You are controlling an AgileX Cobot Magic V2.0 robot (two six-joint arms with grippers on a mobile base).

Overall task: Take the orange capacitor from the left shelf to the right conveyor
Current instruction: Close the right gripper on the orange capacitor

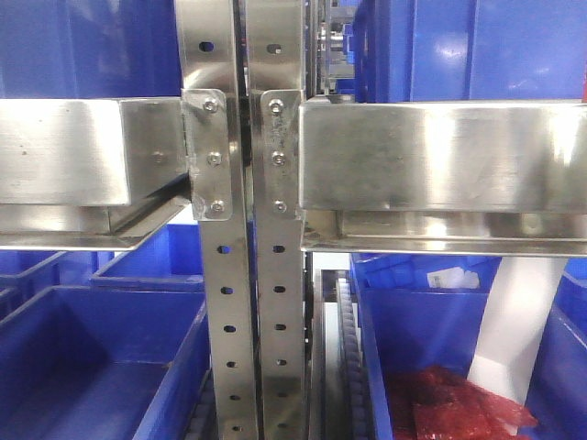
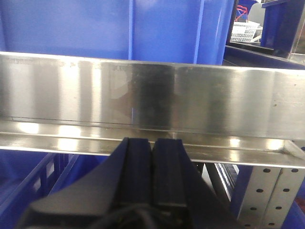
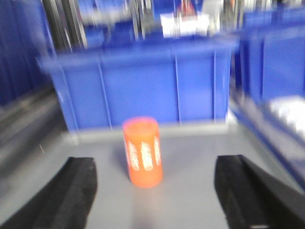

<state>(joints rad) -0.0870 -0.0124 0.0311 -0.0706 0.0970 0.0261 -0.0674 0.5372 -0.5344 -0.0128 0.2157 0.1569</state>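
Note:
The orange capacitor (image 3: 142, 152) stands upright on a flat grey surface (image 3: 190, 191), white print on its side. My right gripper (image 3: 155, 164) is open, its black fingers (image 3: 78, 186) wide to either side of the capacitor and touching nothing. The view is blurred. The left shelf (image 1: 422, 156) fills the front view as shiny steel beams and perforated posts. Its beam (image 2: 143, 95) also crosses the left wrist view, close ahead of my left gripper (image 2: 152, 140), whose jaws are shut together with nothing between them. The right conveyor is out of view.
A large blue bin (image 3: 143, 86) stands right behind the capacitor, with another (image 3: 271, 62) to its right. Blue bins (image 1: 92, 357) sit under the shelf beams; the right one holds red packets (image 1: 459, 403) and a white strip (image 1: 518, 330). Another blue bin (image 2: 119, 28) rests above the beam.

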